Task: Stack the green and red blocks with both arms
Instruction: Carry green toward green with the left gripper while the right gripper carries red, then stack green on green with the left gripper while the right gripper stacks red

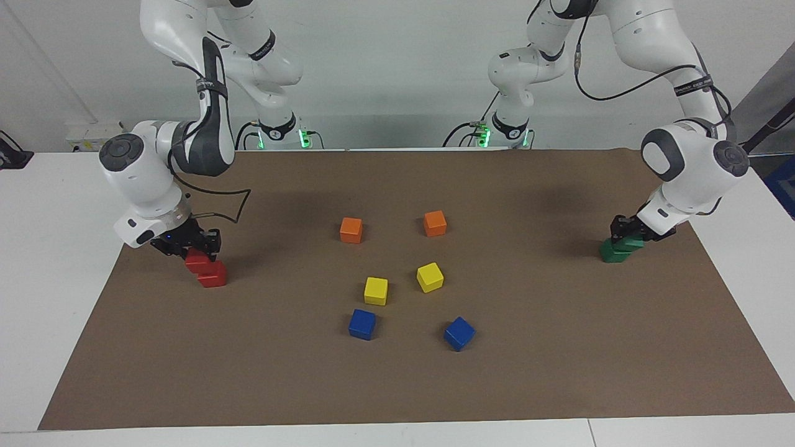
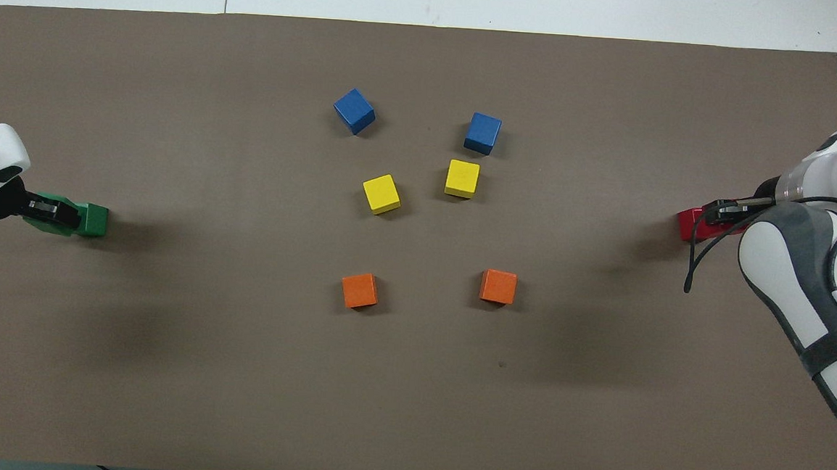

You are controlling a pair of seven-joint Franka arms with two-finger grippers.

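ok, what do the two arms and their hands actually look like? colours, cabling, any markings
Both arms are glossy white, rounded jointed segments with dark grey joint caps and grey wrist sections. Loose black cables run outside each arm to the wrist, strapped on by black bands with white lettering. The left hand and right hand are small, black, two-fingered. Green lights glow at both bases.
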